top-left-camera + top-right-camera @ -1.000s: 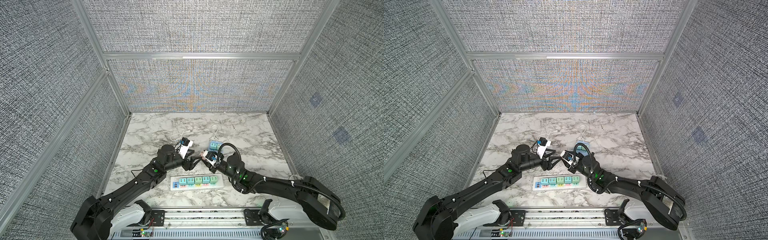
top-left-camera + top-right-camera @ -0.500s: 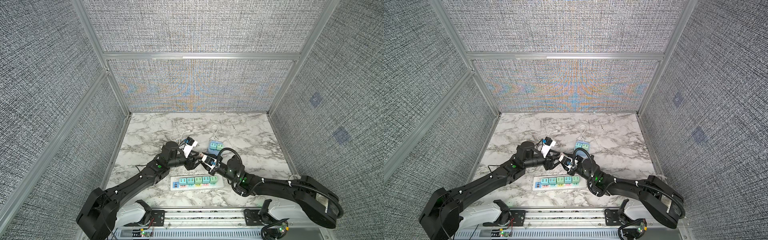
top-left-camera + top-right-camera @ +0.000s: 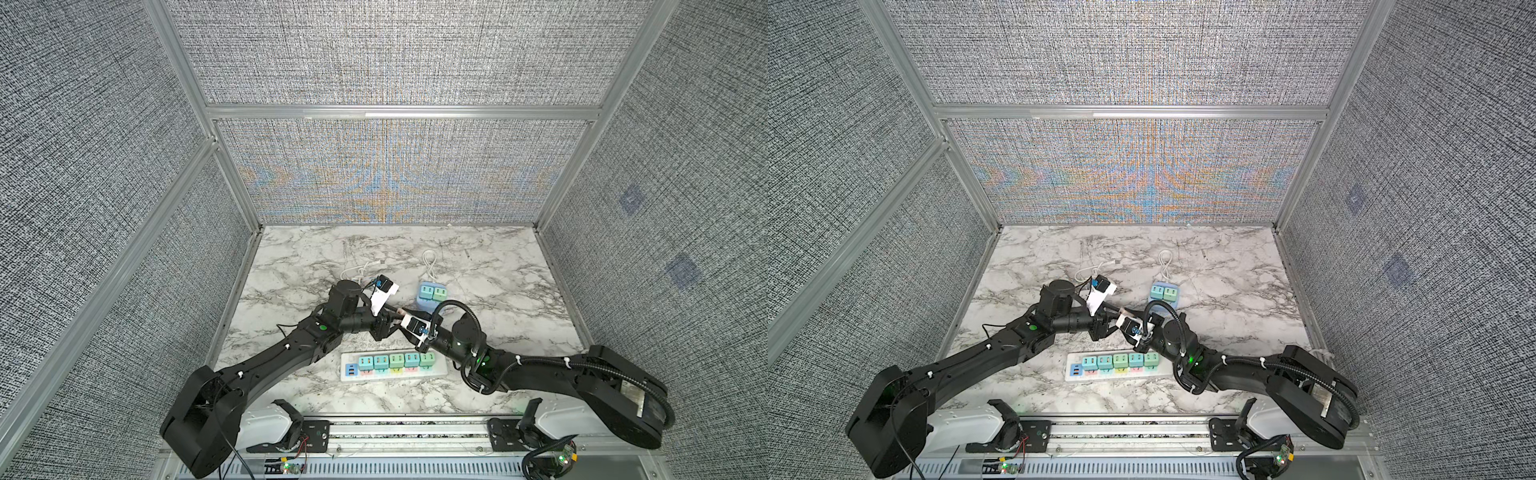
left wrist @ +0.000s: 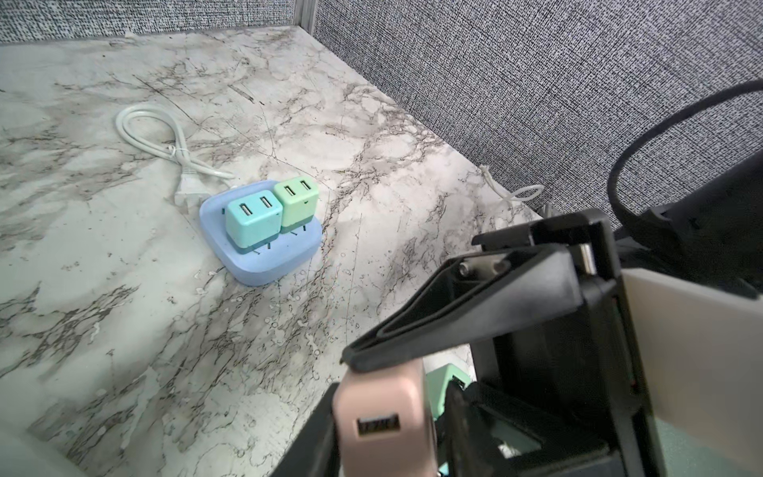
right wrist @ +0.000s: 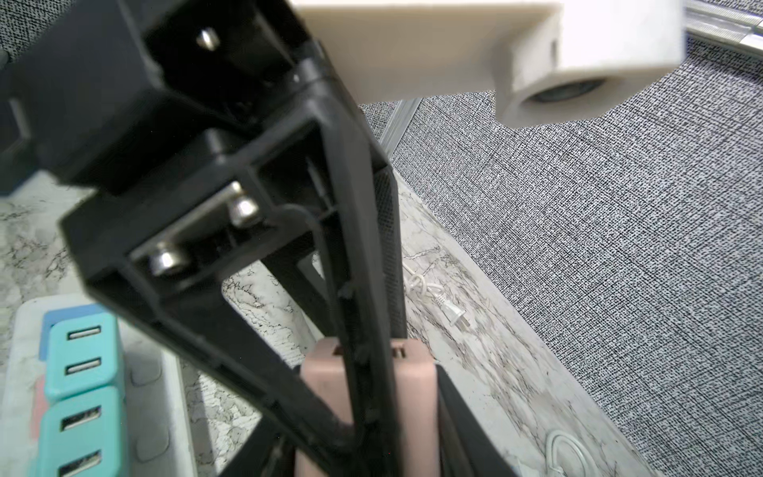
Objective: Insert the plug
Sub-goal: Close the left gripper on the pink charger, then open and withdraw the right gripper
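Right gripper [image 3: 405, 316]: its jaws are pressed on the pink plug [image 5: 415, 396], one on each side
Left gripper [image 3: 390, 322]: its jaws sit on both sides of the same plug; I cannot tell if they squeeze it or just stand close
Pink plug: up in the air between the two grippers, above the table [image 3: 498, 291], between the power strip [image 3: 441, 368] and the blue base [image 4: 268, 268]
Why two grippers: I think one is passing the plug to the other, so it can be turned the right way to go in
Left wrist view: shows the plug's little slot facing the camera, and empty holes on the blue base next to its two cubes
Right wrist view: shows the power strip up close, with cubes sitting in it
Top views: show both arms meeting in the middle; the plug is only a tiny pink spot there
Hidden: the plug's metal pins are in no view
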Robot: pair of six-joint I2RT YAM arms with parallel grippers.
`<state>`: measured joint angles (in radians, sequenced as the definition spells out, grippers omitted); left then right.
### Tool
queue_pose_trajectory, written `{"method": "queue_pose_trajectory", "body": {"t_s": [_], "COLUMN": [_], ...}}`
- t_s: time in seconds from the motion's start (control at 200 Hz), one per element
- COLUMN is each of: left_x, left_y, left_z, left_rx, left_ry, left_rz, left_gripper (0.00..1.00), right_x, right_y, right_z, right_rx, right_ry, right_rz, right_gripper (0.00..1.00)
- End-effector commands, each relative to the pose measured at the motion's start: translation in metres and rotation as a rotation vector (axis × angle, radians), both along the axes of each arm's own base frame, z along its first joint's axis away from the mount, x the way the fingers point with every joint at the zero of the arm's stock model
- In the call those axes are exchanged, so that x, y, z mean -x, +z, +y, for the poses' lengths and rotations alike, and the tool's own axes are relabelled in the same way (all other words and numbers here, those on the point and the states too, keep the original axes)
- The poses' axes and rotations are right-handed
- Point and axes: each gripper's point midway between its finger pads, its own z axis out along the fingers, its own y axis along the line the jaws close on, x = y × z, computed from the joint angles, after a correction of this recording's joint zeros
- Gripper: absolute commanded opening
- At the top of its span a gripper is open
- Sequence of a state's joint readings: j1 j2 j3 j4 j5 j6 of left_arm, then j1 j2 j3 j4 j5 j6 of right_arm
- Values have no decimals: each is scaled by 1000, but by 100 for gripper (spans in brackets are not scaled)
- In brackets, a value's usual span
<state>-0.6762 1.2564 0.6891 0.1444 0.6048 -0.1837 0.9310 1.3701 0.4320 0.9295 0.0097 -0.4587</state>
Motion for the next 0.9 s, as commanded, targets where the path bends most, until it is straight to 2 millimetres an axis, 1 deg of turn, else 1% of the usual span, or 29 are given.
{"method": "queue_pose_trajectory", "body": {"t_s": [0.0,0.06,0.135,0.255,0.295,0.335,0.4,0.48,0.505,0.565,0.61,0.68,0.8,0.89], "left_x": [13,14,12,7,4,1,-3,-15,-18,-29,-37,-50,-69,-86], "left_y": [-6,-7,-8,-8,-7,-6,-5,-3,-2,-1,1,5,17,26], "left_z": [-3,-5,-7,-10,-11,-12,-12,-10,-9,-5,-1,8,26,43], "left_rx": [-5,-5,-5,-1,1,1,-14,-50,-57,-80,-107,-132,-137,-150], "left_ry": [-77,-91,-96,-91,-82,-73,-64,-10,3,66,108,172,271,350], "left_rz": [28,32,35,23,14,7,-11,-7,-13,-11,-29,-63,-129,-194], "left_gripper": [35,26,14,4,1,0,0,0,0,0,0,0,0,0], "right_x": [0,1,2,4,4,4,6,7,7,9,10,13,18,15], "right_y": [31,32,33,33,32,32,30,29,30,30,29,31,31,28], "right_z": [0,0,-1,-3,-4,-5,-7,-11,-12,-17,-22,-31,-51,-67], "right_rx": [-92,-94,-97,-103,-103,-104,-105,-112,-117,-125,-130,-145,-161,-160], "right_ry": [0,1,4,4,4,2,0,-9,-13,-23,-31,-47,-95,-146], "right_rz": [-74,-75,-77,-73,-71,-69,-65,-62,-63,-65,-69,-80,-113,-129], "right_gripper": [0,0,0,0,9,22,44,71,78,90,95,99,99,99]}}
